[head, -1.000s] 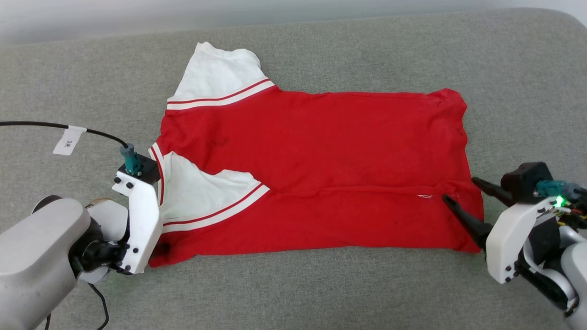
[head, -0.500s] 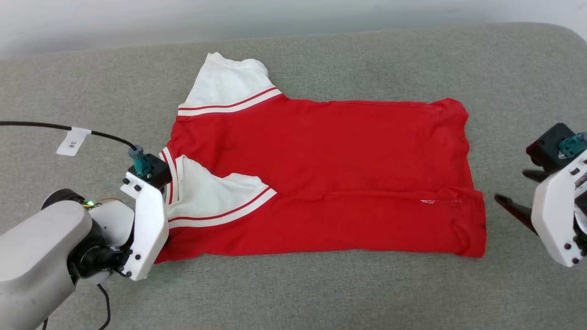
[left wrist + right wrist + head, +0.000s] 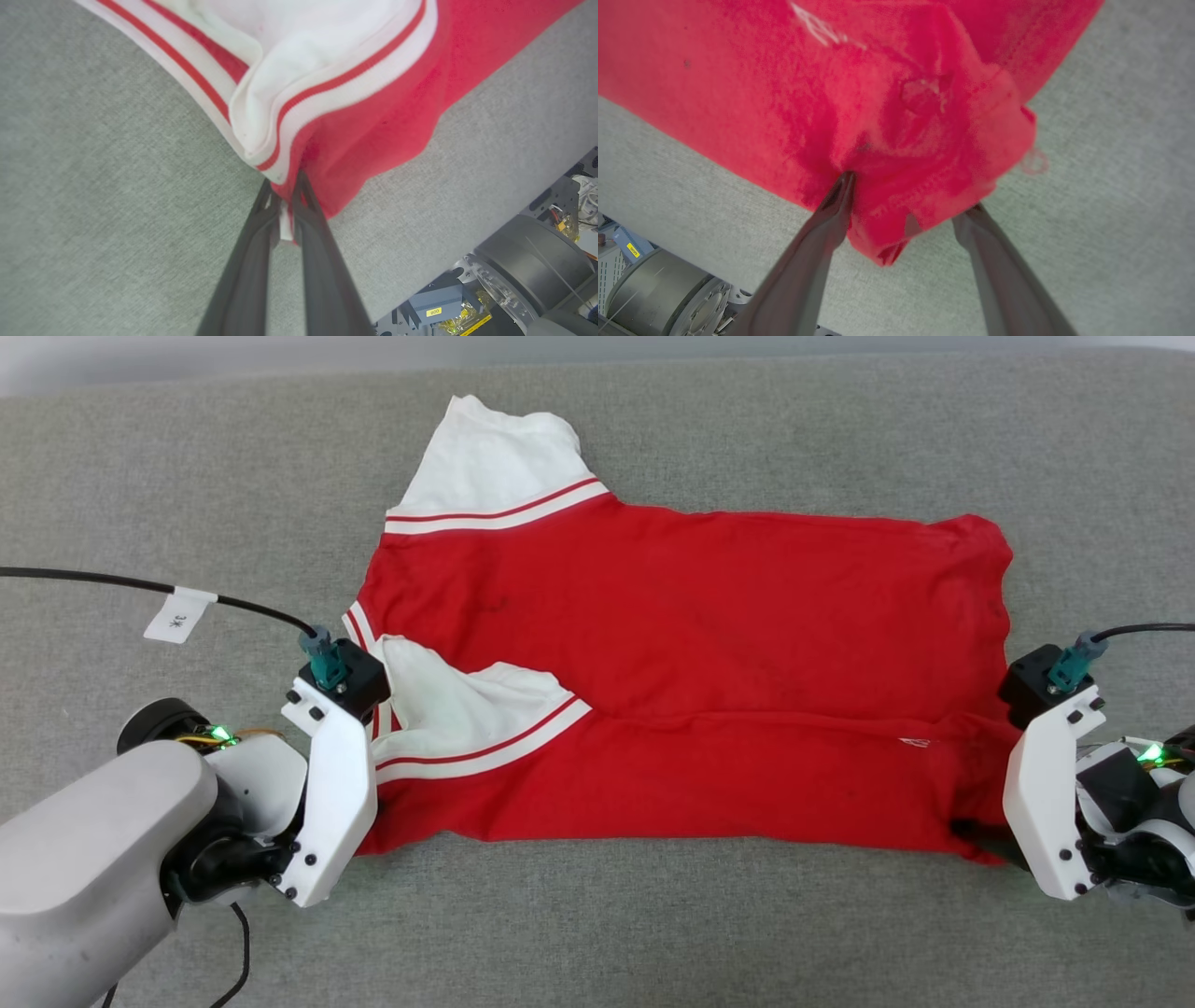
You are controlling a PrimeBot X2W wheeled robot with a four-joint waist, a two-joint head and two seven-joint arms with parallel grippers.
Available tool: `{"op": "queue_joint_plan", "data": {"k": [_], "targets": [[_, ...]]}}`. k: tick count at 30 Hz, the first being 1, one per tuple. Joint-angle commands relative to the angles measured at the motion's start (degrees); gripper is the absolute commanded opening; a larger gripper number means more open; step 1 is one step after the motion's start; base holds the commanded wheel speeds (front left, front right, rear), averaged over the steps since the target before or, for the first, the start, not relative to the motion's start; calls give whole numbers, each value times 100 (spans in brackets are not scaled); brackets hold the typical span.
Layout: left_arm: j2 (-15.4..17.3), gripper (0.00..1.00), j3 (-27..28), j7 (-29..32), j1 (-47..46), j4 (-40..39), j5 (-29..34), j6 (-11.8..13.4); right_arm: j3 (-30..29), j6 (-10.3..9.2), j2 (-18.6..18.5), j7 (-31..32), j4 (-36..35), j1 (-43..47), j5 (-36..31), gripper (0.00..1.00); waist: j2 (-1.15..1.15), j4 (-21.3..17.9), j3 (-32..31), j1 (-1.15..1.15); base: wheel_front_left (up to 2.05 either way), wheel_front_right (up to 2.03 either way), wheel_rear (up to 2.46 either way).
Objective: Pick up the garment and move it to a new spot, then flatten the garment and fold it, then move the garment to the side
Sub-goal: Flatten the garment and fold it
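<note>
Red soft T-shirt point(image 3: 672, 644), white sleeves, flat on grey fabric top point(image 3: 747, 429). Left gripper point(image 3: 286, 186) squeezed tight on striped corner. Right gripper point(image 3: 909, 196) wide apart around red corner.

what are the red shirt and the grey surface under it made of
The shirt: soft, matte knit cloth, likely cotton jersey; it creases and bunches limply at its corners. The grey surface: woven, upholstery-like fabric, matte, with a fine speckled weave seen close up.
</note>
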Motion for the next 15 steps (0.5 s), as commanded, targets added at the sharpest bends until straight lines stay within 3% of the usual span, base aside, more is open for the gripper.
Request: {"op": "queue_joint_plan", "data": {"k": [1,6,7,8,15], "targets": [[-40,0,1,-28,-65,-1,38,14,74,-2,73,7,75,123,16,100,0,42,50,0,0,0,0],[-23,0,-13,-92,-4,85,41,-20,414,5,546,-228,496,330,169,100,0,70,88,0,0,0,0],[-12,0,-22,-112,37,107,33,-29,427,5,553,-310,528,288,178,34,0,60,60,0,0,0,0],[-7,0,-28,-133,78,132,12,-37,413,5,531,-399,533,237,188,0,0,50,20,0,0,0,0],[114,0,1,-291,372,103,-206,-41,320,-4,-178,-925,83,-5,254,0,0,9,-405,0,0,0,0]]}}
